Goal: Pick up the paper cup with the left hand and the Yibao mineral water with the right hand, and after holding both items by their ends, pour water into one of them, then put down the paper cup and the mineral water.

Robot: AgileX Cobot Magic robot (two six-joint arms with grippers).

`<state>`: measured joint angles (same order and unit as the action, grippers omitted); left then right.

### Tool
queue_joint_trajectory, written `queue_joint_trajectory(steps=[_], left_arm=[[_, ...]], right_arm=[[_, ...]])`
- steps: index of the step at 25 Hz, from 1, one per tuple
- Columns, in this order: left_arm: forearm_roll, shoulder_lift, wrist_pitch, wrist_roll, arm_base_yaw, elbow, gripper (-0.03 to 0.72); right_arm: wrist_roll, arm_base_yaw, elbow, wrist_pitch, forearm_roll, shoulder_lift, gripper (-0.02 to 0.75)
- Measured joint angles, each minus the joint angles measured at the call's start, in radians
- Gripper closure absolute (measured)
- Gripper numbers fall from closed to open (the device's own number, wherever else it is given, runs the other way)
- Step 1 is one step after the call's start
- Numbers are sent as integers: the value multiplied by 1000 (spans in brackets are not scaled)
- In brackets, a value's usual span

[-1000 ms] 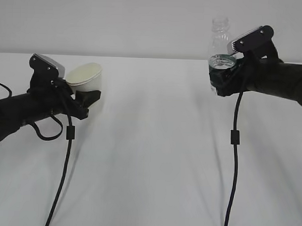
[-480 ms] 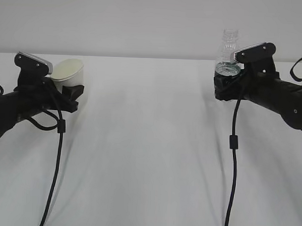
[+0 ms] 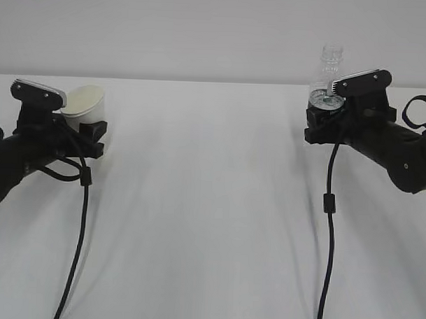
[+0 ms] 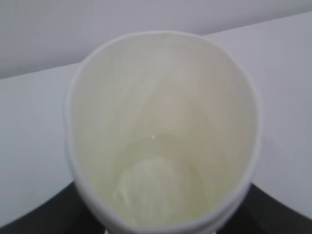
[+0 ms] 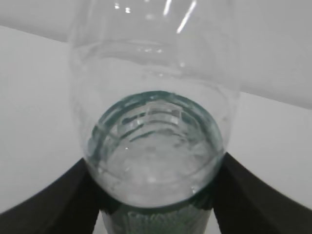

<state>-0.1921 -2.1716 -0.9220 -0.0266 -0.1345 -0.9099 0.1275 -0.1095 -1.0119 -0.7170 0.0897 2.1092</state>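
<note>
The white paper cup (image 3: pixel 84 106) is at the far left, upright and leaning slightly, held between the black fingers of my left gripper (image 3: pixel 90 135). In the left wrist view its cream inside (image 4: pixel 161 146) fills the frame, with a little water at the bottom. The clear Yibao mineral water bottle (image 3: pixel 328 79) stands upright at the right, held low on its body by my right gripper (image 3: pixel 319 125). Its capless neck rises above the gripper. In the right wrist view the bottle (image 5: pixel 156 122) sits between the two dark fingers, with water inside and the green label at the bottom edge.
The white table (image 3: pixel 211 222) stretches between the two arms. A black cable (image 3: pixel 81 218) hangs from the left arm and another black cable (image 3: pixel 327 226) from the right arm, both running down to the table's front.
Both arms have drawn apart and come lower. The left gripper carried the cup leftward and the right gripper carried the bottle rightward. The bottle stayed upright.
</note>
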Motion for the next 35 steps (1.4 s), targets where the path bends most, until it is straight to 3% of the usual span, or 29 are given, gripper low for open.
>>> queue_joint_trajectory(steps=[19, 35], left_arm=[[82, -24, -26, 49, 1, 0, 252], [125, -143, -188, 56, 1, -1, 252]], right_arm=[[35, 0, 0, -105, -102, 79, 248], [37, 0, 0, -181, -122, 139, 248]])
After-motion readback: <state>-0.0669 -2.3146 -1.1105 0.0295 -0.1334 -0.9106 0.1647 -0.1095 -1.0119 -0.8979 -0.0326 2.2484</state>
